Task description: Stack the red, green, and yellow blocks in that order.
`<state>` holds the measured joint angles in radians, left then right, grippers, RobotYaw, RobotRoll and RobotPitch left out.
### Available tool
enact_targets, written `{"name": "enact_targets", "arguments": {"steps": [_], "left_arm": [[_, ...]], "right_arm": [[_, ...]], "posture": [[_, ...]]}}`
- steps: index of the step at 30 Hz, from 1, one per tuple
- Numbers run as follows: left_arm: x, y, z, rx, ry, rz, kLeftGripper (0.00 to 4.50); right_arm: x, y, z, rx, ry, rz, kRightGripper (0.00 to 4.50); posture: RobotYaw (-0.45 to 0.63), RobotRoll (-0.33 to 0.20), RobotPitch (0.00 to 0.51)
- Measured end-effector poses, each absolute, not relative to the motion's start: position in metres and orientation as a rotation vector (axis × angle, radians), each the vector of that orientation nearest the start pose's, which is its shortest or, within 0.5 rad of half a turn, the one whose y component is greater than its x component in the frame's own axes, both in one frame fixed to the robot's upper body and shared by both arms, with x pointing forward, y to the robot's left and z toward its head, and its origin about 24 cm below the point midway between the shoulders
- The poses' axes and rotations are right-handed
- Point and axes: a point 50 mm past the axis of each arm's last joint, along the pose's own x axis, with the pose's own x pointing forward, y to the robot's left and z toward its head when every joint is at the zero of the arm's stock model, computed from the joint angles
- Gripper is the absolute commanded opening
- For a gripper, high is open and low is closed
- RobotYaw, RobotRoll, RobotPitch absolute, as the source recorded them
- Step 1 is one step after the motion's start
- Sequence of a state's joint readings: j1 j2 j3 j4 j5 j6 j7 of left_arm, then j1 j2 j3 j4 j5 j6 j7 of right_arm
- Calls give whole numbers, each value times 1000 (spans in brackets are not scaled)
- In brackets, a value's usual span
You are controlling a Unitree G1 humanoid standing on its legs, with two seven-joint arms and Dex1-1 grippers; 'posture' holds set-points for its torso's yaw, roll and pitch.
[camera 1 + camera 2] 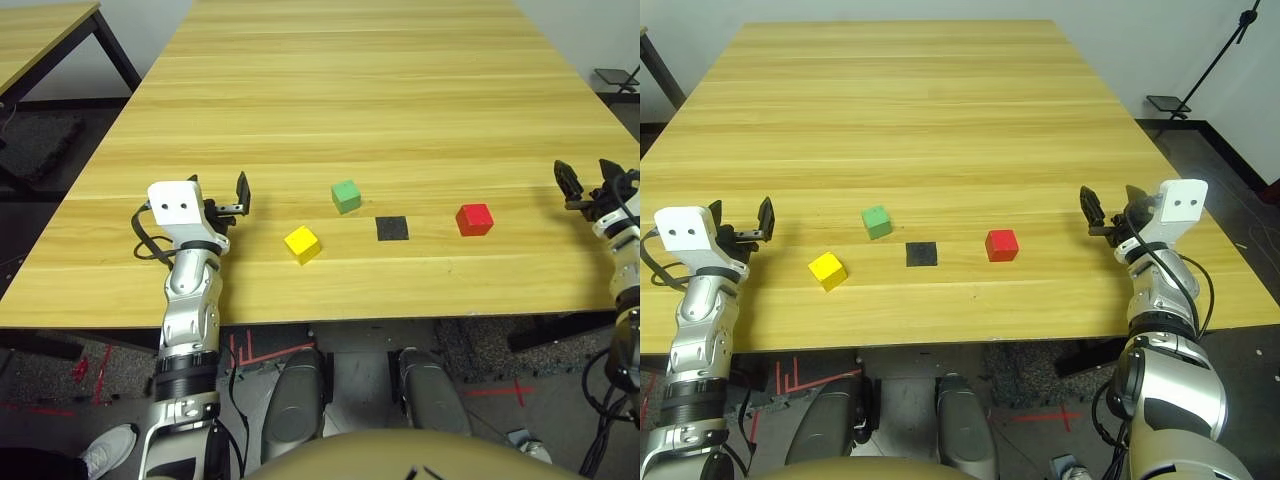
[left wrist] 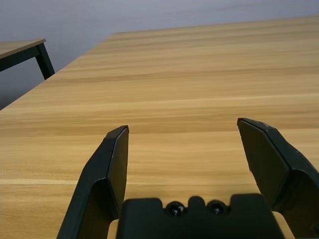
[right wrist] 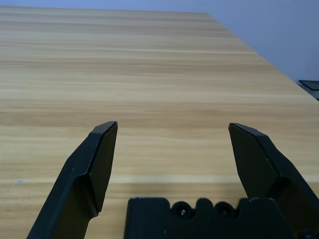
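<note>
Three small cubes lie near the front of the wooden table. The yellow block sits furthest left, the green block a little behind and right of it, and the red block further right. All three stand apart, each on the tabletop. My left gripper hovers open to the left of the yellow block, holding nothing. Over the table's right part, right of the red block, my right gripper is open and empty too. Both wrist views show spread fingers above bare wood.
A flat black square patch lies between the green and red blocks. A second table stands at the far left. A black stand base rests on the floor to the right. A person's shoe shows by the front left.
</note>
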<state>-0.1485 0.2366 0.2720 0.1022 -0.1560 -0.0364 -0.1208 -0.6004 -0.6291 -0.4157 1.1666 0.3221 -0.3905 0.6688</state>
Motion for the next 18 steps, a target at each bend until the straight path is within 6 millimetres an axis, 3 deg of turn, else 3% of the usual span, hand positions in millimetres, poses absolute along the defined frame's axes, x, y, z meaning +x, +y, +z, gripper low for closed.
{"name": "enact_targets", "arguments": {"steps": [8, 13, 18], "left_arm": [[274, 256, 78, 45, -66, 94, 4437], [268, 223, 127, 53, -46, -400, 4437], [261, 202, 167, 158, -27, -767, 4437]], "right_arm": [[301, -363, 90, -3, -76, -6, 4500], [312, -343, 134, -159, 31, 485, 4500], [306, -320, 147, -241, 249, 908, 4500]], "posture": [[92, -106, 105], [133, -126, 93], [136, -138, 83]]}}
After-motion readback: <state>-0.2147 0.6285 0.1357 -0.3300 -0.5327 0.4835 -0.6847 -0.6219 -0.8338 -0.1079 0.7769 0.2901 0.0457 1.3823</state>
